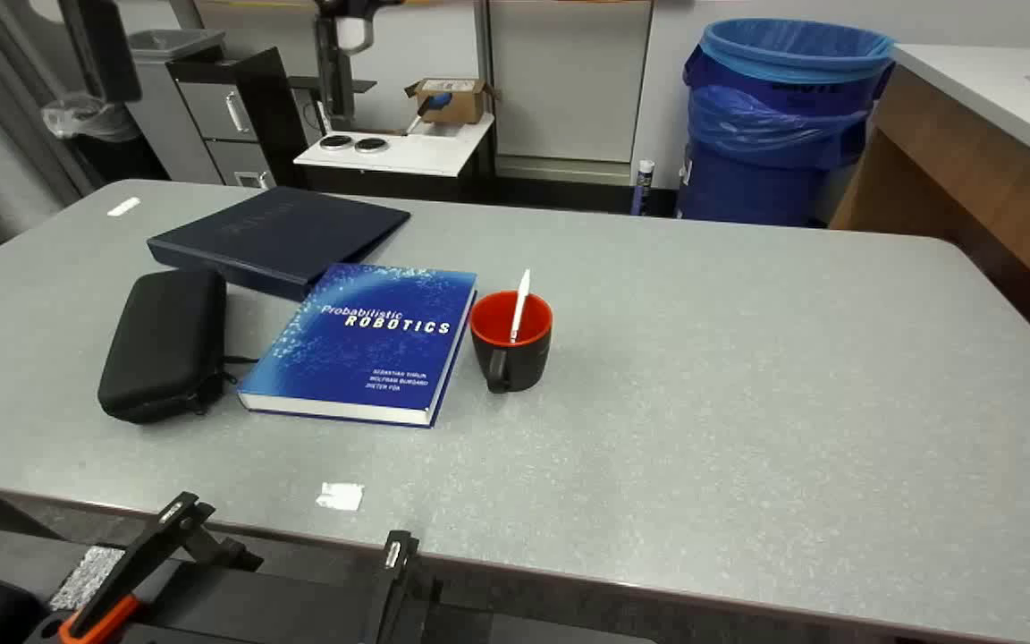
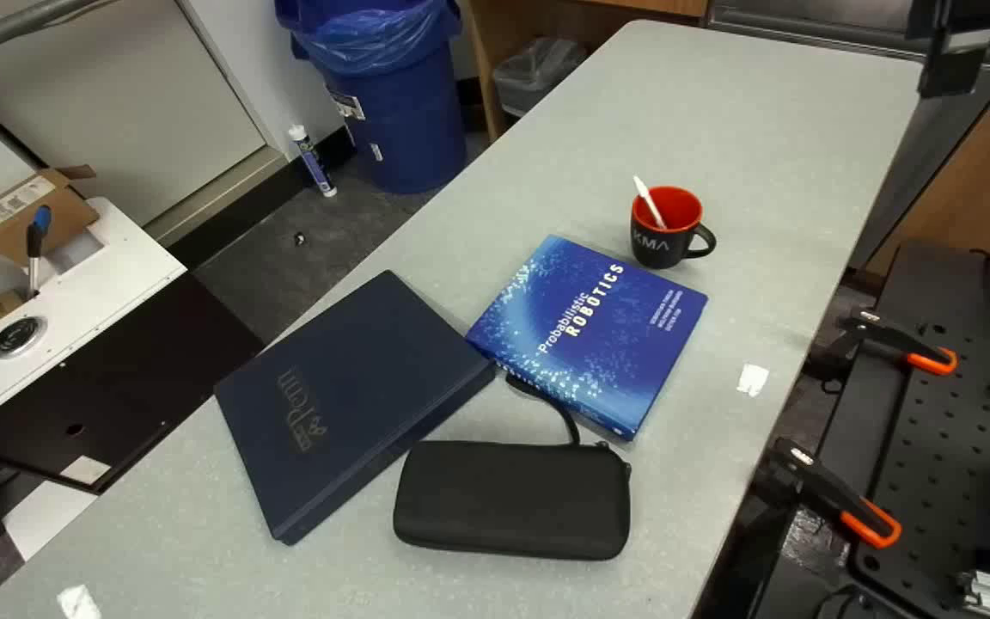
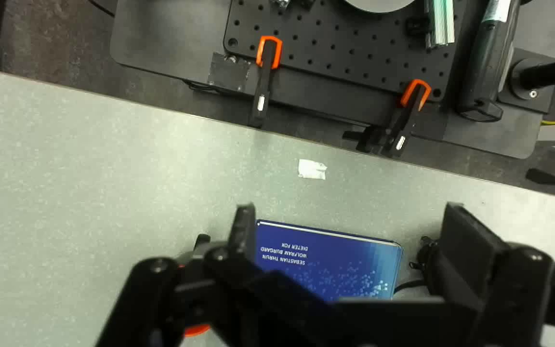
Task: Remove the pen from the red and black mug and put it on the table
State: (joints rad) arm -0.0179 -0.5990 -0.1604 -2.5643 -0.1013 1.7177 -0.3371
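The mug (image 1: 524, 367) is black outside and red inside. It stands upright on the grey table (image 1: 747, 402), touching or close beside the blue book's edge; it also shows in an exterior view (image 2: 658, 249). The white pen (image 1: 521, 304) leans inside it, its upper end above the rim, also in an exterior view (image 2: 648, 202). My gripper (image 3: 350, 208) is open and empty, high above the table over the book. Its fingers show at the top of an exterior view (image 1: 229, 105). In the wrist view the mug (image 3: 196, 331) is mostly hidden behind the gripper and the pen is hidden.
The blue book (image 1: 363, 344) lies left of the mug. A dark blue binder (image 1: 274, 233) lies beyond it and a black case (image 1: 166, 344) to its left. White tape (image 1: 340, 496) marks the table near the front edge. Orange-tipped clamps (image 3: 268, 72) hold the robot's base plate beside the table.
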